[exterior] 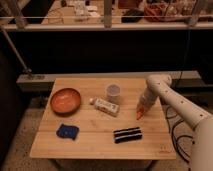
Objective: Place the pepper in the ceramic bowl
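Note:
The pepper (139, 113) is a small slim orange tapered piece at the right of the wooden table (95, 142). My gripper (143, 105) comes down from the right on the white arm, and its tip is right at the pepper's upper end. The ceramic bowl (65, 100), round, shallow and orange-brown, sits at the table's left, far from the gripper.
A small pale cup (113, 92) stands at the back middle, with a white tube (105, 105) lying in front of it. A blue object (67, 131) lies front left. A black striped object (127, 134) lies front right, just below the pepper.

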